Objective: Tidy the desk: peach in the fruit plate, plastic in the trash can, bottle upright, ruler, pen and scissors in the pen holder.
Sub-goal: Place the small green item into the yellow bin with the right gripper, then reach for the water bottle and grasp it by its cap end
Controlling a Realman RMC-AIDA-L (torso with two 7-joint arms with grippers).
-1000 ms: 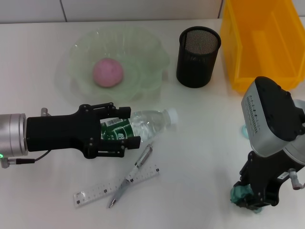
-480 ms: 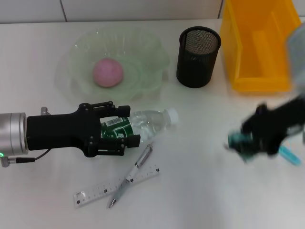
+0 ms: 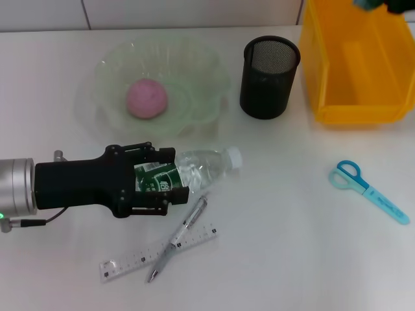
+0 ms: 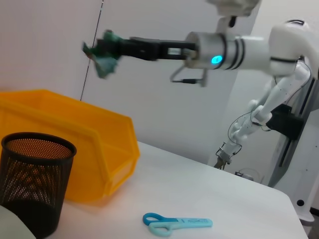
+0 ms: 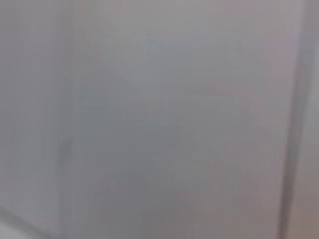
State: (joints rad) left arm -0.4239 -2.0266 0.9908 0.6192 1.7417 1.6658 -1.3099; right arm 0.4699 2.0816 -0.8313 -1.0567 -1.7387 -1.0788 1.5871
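Note:
The bottle lies on its side on the desk, and my left gripper is shut on its green label. In the left wrist view my right gripper is high over the yellow trash can, shut on the teal plastic. In the head view only a tip of that plastic shows at the top edge above the trash can. The peach rests in the fruit plate. The pen lies across the ruler. The scissors lie at the right. The pen holder stands upright.
The pen holder stands close beside the trash can. The scissors lie alone on the open desk in front of the bin. The right wrist view shows only a blurred grey surface.
My right gripper has lifted the plastic off the desk's front right and swung it up and back over the trash can, uncovering the scissors. The left gripper has barely shifted.

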